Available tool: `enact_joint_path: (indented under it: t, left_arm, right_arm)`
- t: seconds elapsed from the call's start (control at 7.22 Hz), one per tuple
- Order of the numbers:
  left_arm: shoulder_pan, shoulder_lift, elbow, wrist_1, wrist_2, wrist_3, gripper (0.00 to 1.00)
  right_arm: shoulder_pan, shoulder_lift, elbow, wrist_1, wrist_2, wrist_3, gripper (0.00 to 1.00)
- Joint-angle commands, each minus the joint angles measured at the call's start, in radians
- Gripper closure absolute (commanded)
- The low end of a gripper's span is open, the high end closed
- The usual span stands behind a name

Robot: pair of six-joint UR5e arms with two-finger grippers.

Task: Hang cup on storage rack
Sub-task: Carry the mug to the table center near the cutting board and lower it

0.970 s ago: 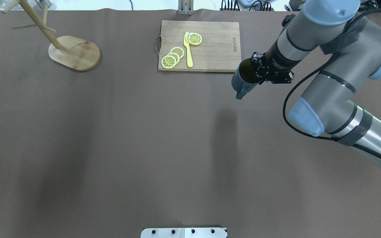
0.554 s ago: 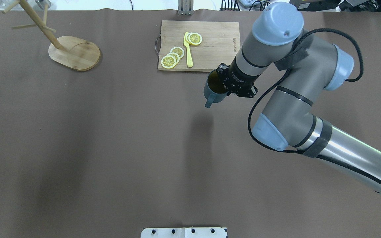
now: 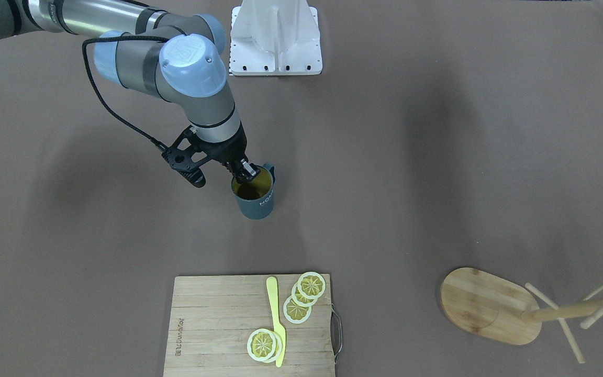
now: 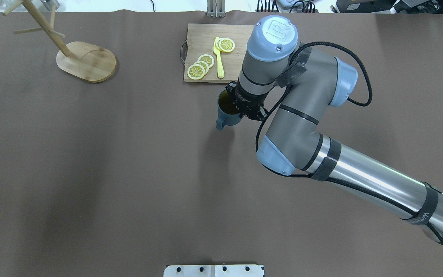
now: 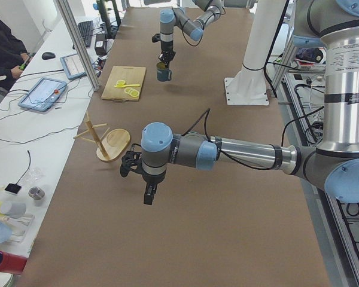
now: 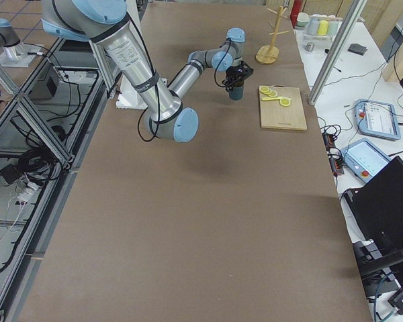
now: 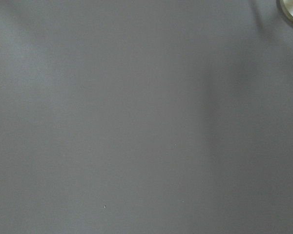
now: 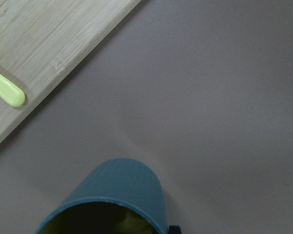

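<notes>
Two arms, only the right one busy. Right gripper (image 3: pixel 243 173) is clamped on the rim of the teal mug (image 3: pixel 257 203). The mug sits upright under it, handle toward the robot base. Bamboo cutting board (image 3: pixel 212 324) with lemon slices (image 3: pixel 311 285) and yellow plastic knife (image 3: pixel 276 314) lies just beyond the gripper, away from the robot. Wooden mug tree (image 3: pixel 484 306) is well apart, off to the gripper's left. Left gripper (image 5: pixel 147 197) hovers over the brown table (image 3: pixel 437 157), near the mug tree; can't tell if it's open or closed.

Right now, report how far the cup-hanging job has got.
Done: the right end effector grips the cup by its rim. In hand: the cup hangs beside the cutting board. Left: reaching the storage rack and hooking the handle on a peg.
</notes>
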Motion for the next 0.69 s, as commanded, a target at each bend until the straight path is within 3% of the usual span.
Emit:
enact_joint_path:
  t: [0.0,0.55]
  left_arm:
    - [0.0,0.0,0.004,0.0,0.0,0.001,0.01]
    - [0.0,-0.011,0.006,0.002,0.0,0.001,0.01]
  right_arm:
    - [-0.024,0.023,-0.061,0.071,0.0,0.103,1.0]
    - [-0.055,0.021,-0.073,0.114,0.0,0.113,1.0]
